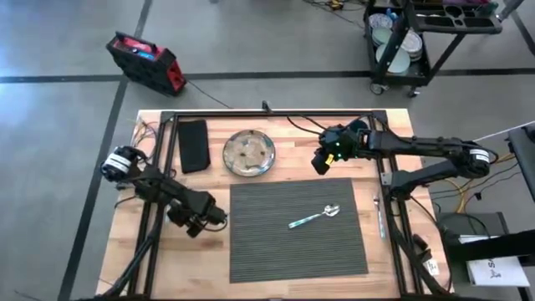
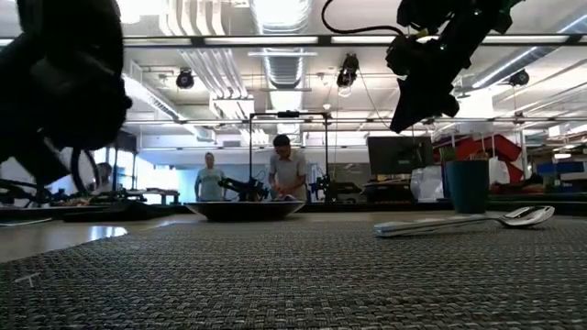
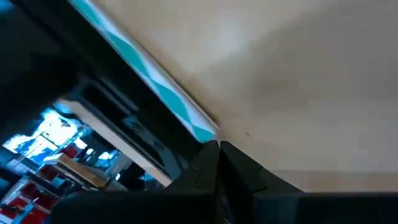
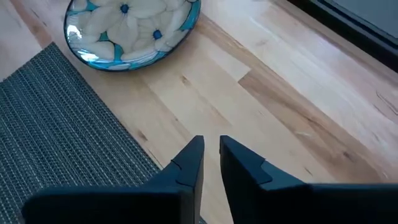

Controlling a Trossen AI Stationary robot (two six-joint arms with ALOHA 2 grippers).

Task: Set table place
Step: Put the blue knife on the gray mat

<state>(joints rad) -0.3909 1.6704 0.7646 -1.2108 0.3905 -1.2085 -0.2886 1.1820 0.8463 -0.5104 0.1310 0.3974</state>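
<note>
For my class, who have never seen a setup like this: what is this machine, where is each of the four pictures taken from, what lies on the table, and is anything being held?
This is a robot with two dark arms at a wooden table. One picture looks straight down, one looks level across the tabletop into a room where people stand, and two come from cameras on the wrists.

On the table lies a ribbed grey placemat with a spoon on it. Beyond the placemat sit a flowered plate and a black napkin; a fork lies by the placemat's right side.

The left gripper is low beside the placemat's left edge, its fingers together and empty. The right gripper hangs above bare wood between the plate and the placemat's far right corner, fingers nearly together, holding nothing.
</note>
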